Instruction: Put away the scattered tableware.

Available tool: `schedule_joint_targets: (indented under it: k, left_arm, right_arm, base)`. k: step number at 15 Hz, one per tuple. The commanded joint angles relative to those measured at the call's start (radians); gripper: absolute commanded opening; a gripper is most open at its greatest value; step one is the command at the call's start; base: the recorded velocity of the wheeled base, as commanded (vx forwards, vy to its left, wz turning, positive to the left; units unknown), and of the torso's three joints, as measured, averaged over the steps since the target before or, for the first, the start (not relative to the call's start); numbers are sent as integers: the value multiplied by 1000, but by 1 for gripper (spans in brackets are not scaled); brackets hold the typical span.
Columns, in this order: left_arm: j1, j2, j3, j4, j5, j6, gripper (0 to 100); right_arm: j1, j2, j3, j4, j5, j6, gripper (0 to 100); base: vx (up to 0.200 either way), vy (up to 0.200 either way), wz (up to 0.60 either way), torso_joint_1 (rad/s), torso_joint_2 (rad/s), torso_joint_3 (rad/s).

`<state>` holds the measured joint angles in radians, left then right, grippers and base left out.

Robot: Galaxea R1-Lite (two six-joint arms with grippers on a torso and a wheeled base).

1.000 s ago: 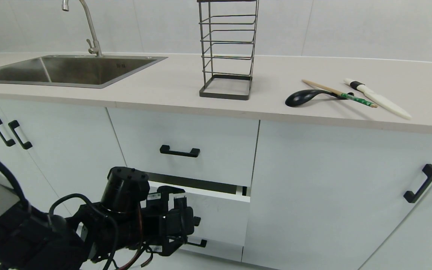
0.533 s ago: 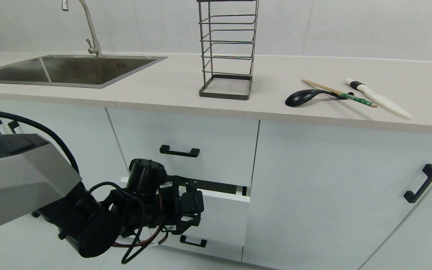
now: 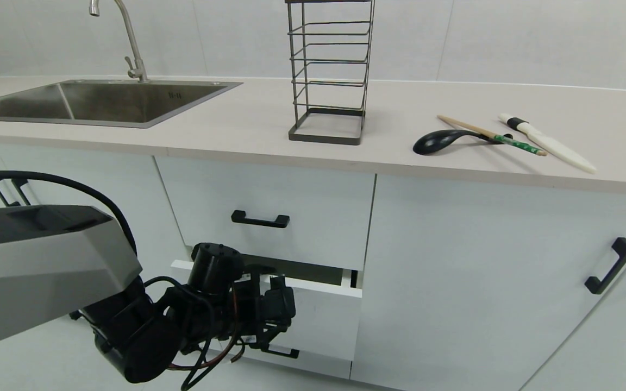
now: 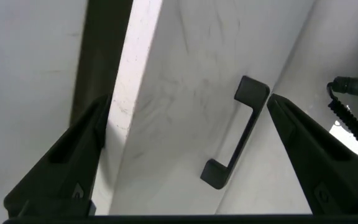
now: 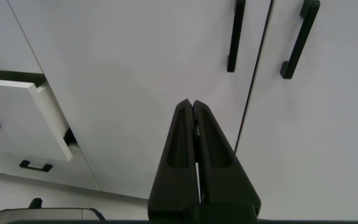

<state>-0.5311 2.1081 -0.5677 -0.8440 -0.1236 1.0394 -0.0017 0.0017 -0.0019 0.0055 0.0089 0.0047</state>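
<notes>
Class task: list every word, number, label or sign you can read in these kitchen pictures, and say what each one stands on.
Nothing here reads clearly enough to quote.
Dark mark on the inner wall of the sink: too small to read.
White sticker on the left arm: too small to read.

Left arm (image 3: 144,336) sits down low, coming in from about 8 o'clock in the head view. There's a big grey link out front, then the black, cable-wrapped wrist stretched out toward 3 o'clock. The left gripper (image 3: 276,331) on the end of it is spread wide, its two black fingers (image 4: 73,168) set far apart. The right gripper (image 5: 193,109) is the opposite, both fingers pinched flat against each other.
</notes>
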Motion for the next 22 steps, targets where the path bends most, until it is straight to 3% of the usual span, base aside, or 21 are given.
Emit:
schedule_joint_targets:
  k: [1, 5, 9, 16, 22]
  left_arm:
    - [-4, -36, 52, 11, -1, -2, 100]
    - [-35, -192, 213, 14, 1, -4, 100]
    - [-64, -306, 288, 26, 1, -9, 100]
    - [-63, -247, 259, 14, -2, -12, 100]
    - [-113, -329, 387, 14, -5, -12, 100]
  right_arm:
    - [0, 0, -1, 1, 0, 0, 0]
    - [0, 0, 0, -1, 0, 0, 0]
    - [0, 0, 0, 1, 0, 0, 0]
    - [0, 1, 0, 1, 0, 0, 0]
    - [0, 0, 0, -1, 0, 0, 0]
  base:
    - [0, 0, 0, 0, 0, 0]
    - [0, 0, 0, 0, 0, 0]
    - [0, 0, 0, 0, 0, 0]
    - [0, 0, 0, 0, 0, 0]
    - [0, 0, 0, 0, 0, 0]
